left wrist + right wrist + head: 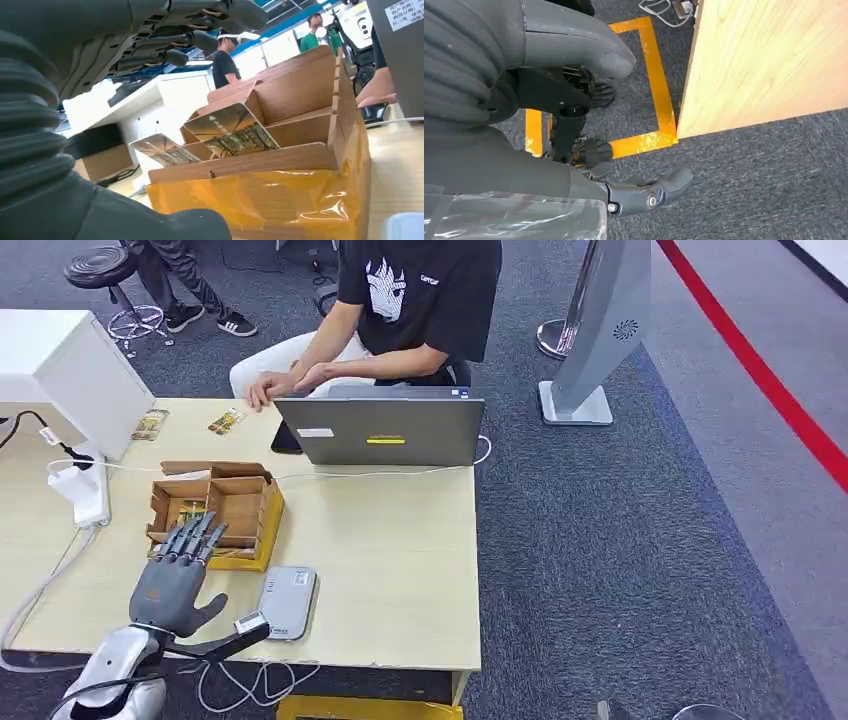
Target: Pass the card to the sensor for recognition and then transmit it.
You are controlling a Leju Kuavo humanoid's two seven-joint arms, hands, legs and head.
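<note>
Left hand raised over the wooden table, palm down, fingers spread and straight, grasping nothing. Just beyond those fingertips, a cardboard box with compartments, seated on a yellow-wrapped base. Inside the compartment nearest the fingertips, a card leaning tilted against a divider, printed face up; a second card leaning beside it. Not touched by the fingers. Beside the thumb, flat on the table, a grey card sensor. Well beyond the fingers, a grey laptop with a seated person behind it, hands resting at the table edge.

Right hand hanging low over grey carpet and yellow floor tape, beside the table edge, fingers open and nearly straight, empty.
</note>
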